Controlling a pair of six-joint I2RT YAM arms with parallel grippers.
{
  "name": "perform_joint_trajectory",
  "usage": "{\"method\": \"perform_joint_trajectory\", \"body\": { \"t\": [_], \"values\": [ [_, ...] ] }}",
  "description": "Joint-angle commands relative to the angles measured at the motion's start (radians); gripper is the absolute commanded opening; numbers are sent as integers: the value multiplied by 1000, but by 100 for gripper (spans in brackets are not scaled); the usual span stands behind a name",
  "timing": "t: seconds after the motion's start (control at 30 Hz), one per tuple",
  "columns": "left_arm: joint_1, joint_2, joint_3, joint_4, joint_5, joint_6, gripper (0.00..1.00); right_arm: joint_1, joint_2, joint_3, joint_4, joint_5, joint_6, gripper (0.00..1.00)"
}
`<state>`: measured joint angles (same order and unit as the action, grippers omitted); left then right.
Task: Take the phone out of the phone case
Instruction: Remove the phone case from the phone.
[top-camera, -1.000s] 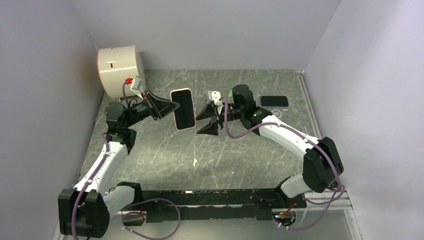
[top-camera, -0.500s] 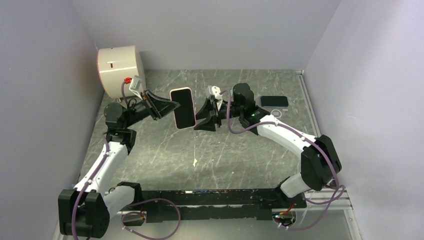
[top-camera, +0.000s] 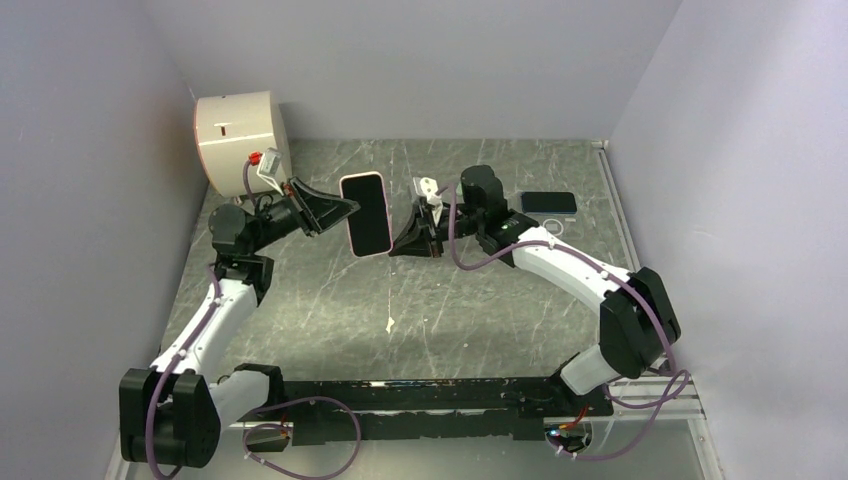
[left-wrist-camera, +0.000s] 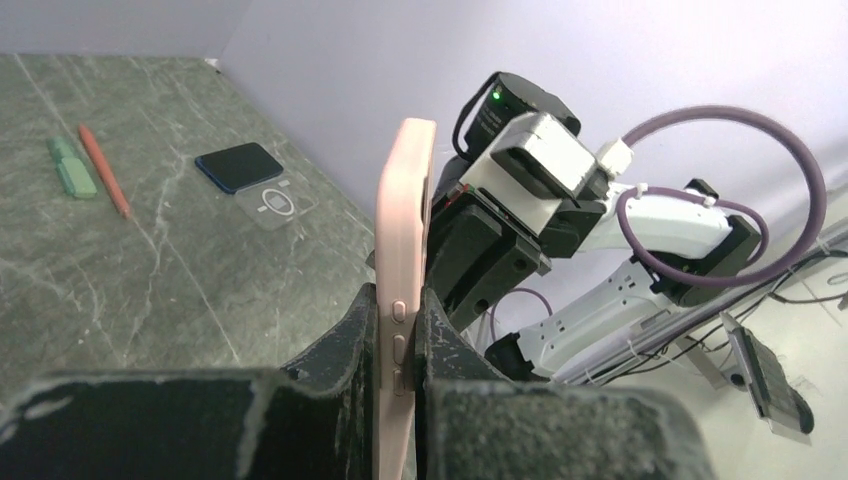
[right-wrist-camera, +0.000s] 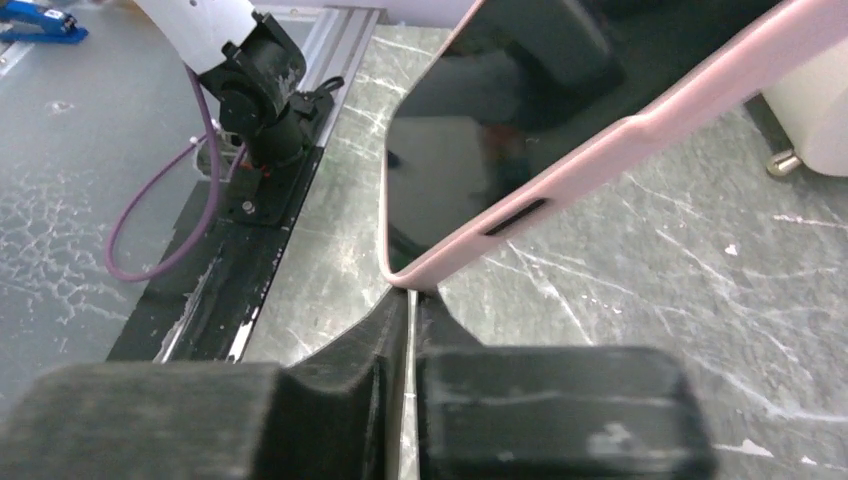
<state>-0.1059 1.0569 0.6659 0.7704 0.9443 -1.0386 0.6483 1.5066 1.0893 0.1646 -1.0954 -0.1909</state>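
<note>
The phone (top-camera: 366, 215), dark screen showing, sits in a pink phone case (left-wrist-camera: 405, 250) and is held upright above the table. My left gripper (top-camera: 345, 210) is shut on the case's left long edge, its fingers (left-wrist-camera: 350, 340) pressing front and back by the side buttons. My right gripper (top-camera: 395, 245) has come in from the right. Its jaws are closed to a thin slit at the case's lower right corner (right-wrist-camera: 410, 280), with nothing between them. The phone's screen (right-wrist-camera: 480, 130) fills the top of the right wrist view.
A white drum-shaped device (top-camera: 240, 140) stands at the back left. A blue phone (top-camera: 548, 203) lies on a clear plate at the back right. A green marker (left-wrist-camera: 70, 165) and a red pen (left-wrist-camera: 103, 168) lie on the table. A white scrap (top-camera: 388, 323) lies mid-table.
My right gripper stayed at the case's lower right corner and its jaws closed from wide apart to a slit. The left gripper and phone stayed put.
</note>
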Motion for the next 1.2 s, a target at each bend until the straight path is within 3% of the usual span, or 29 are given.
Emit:
{"method": "perform_joint_trajectory", "body": {
  "t": [0.0,0.23,0.4,0.6,0.83,1.17],
  "values": [
    [-2,18,32,73,1,-104,3,4,-2,62,-28,0,-167,3],
    [-2,18,20,110,-6,-91,3,4,9,95,-46,-17,-153,0],
    [-3,-18,9,28,-47,11,3,3,-17,43,16,-22,-77,20],
    [-3,-41,1,11,-67,56,3,4,-37,12,79,-50,13,34],
    [-3,-46,-14,105,-35,18,3,3,-33,0,198,-9,131,36],
    [-3,-63,-20,147,-14,-1,3,3,-16,16,227,11,176,40]
  ]
}}
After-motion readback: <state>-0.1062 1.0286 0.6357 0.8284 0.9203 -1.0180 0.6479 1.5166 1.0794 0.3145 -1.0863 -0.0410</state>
